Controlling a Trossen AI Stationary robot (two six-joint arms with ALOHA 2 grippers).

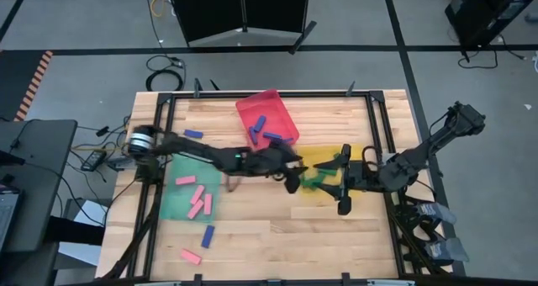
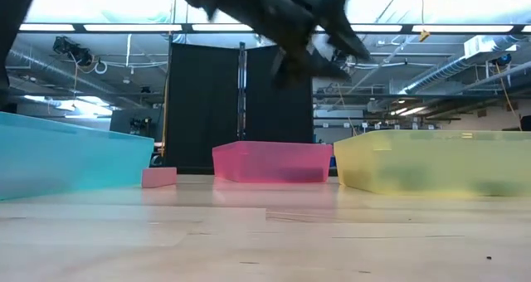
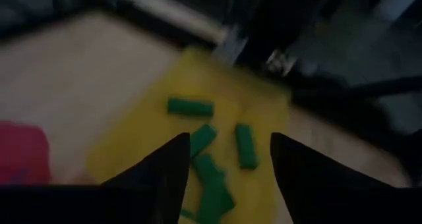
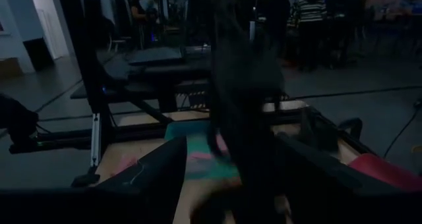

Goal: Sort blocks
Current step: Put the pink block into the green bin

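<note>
The left gripper [image 1: 296,178] is hanging over the yellow tray [image 1: 324,157], fingers spread and grasping nothing; short dark green blocks [image 3: 190,107] are lying scattered inside it; pink ones are resting in the green tray [image 1: 174,198]; the right gripper [image 1: 344,195] is waiting nearby, fingers apart, empty.

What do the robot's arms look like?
Both arms are dark, nearly black, built from slim jointed segments. The left arm has a round silvery base. Each end effector, left and right, has two flat, dark, tapering fingers.
</note>
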